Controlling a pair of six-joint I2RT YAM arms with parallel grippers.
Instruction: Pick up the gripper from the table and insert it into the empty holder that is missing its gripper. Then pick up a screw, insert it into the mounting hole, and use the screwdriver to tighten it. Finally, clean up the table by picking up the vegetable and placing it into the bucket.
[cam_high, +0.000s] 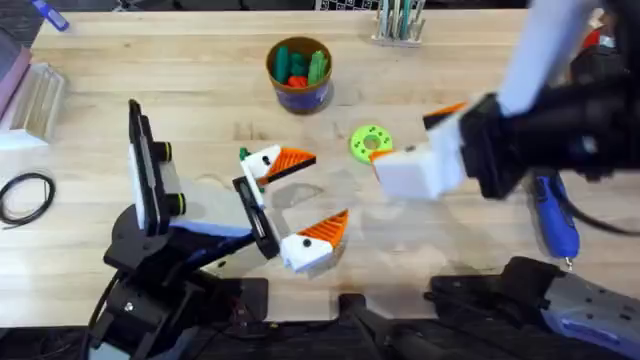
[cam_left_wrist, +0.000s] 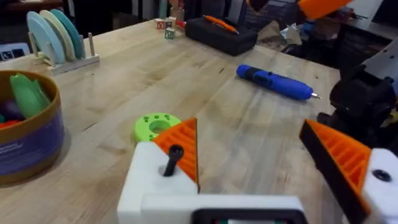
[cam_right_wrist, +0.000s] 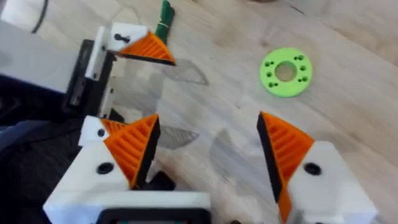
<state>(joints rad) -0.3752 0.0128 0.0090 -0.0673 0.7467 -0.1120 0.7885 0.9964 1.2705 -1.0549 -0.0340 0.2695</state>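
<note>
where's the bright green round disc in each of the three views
Overhead: the green disc lies on the table right of centre, beside the right arm's white end-effector block.
Left wrist: the disc sits just behind the orange wedge on the near white finger.
Right wrist: the disc lies on bare wood, upper right.
Shared landmark: the wooden table.

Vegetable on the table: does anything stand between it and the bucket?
Nothing visible does. The vegetable lies beside the left pincer, and bare table runs from it to the bucket, which already holds other toy pieces.
</note>
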